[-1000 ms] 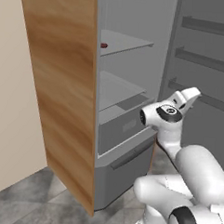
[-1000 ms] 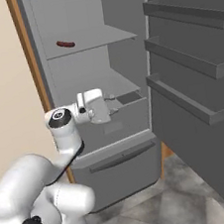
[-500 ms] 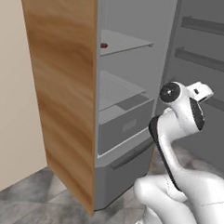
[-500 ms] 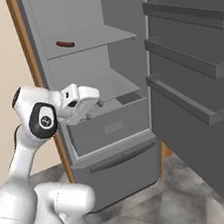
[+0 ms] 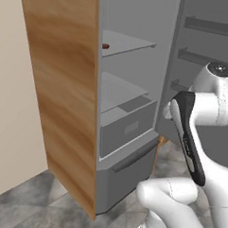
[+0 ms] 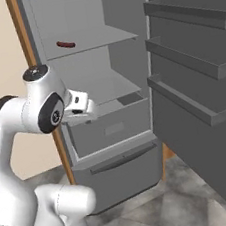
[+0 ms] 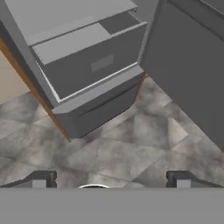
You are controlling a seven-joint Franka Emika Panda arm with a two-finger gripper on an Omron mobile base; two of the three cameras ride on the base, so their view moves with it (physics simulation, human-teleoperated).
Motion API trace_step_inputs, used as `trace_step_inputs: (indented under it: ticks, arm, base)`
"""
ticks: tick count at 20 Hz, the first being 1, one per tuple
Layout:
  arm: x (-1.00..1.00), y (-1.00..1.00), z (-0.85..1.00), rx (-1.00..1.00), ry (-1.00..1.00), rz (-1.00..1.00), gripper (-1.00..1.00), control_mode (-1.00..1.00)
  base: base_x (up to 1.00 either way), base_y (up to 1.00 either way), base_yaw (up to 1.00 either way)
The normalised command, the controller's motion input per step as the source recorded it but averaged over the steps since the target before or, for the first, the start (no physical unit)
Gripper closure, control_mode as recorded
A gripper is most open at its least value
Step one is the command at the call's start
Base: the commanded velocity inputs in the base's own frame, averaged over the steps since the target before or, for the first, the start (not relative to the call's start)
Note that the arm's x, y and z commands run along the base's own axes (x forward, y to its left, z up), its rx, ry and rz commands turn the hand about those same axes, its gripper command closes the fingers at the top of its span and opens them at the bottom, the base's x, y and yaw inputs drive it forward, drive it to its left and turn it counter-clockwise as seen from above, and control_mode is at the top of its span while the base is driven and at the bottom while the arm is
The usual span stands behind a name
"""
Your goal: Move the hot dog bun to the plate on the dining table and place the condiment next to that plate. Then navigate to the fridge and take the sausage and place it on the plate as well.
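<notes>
The fridge (image 5: 129,128) stands open in front of me, with its light wood side panel (image 5: 60,99) on the left. The sausage (image 6: 66,44), a short dark reddish cylinder, lies on the upper shelf and peeks past the panel's edge as the sausage (image 5: 105,46). My gripper (image 7: 110,179) is open with nothing between its fingertips (image 7: 41,178); it looks down over the fridge's lower drawers (image 7: 87,65) and the floor. My white hand (image 6: 79,108) hovers before the middle shelf, well below the sausage. The hot dog bun, plate, dining table and condiment are out of view.
The open fridge door (image 6: 194,99) with its grey racks juts out on the right, close beside the arm. A beige wall (image 5: 17,106) runs left of the wood panel. Grey stone floor tiles (image 7: 113,148) lie below the drawers.
The arm has folded upward, its wrist and forearm rising high. The hand has drifted a little left in front of the middle shelf. The gripper stays open.
</notes>
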Motion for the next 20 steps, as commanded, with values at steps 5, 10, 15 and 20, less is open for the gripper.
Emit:
trace_step_inputs:
  ticks: [5, 10, 15, 20]
  arm:
    - [-0.13, 0.46, -0.29, 0.28, 0.28, 0.06, -1.00, -1.00]
    - [-0.01, 0.06, -0.06, 0.01, 0.02, 0.01, -1.00, 1.00]
    - [0.00, 0.00, 0.00, 0.00, 0.00, 0.00, -1.00, 1.00]
    - [0.00, 0.00, 0.00, 0.00, 0.00, 0.00, -1.00, 1.00]
  base:
    - [0.00, 0.00, 0.00]
    - [0.12, -0.25, 0.03]
    - [0.69, -0.69, 0.13]
    - [0.62, -0.09, 0.39]
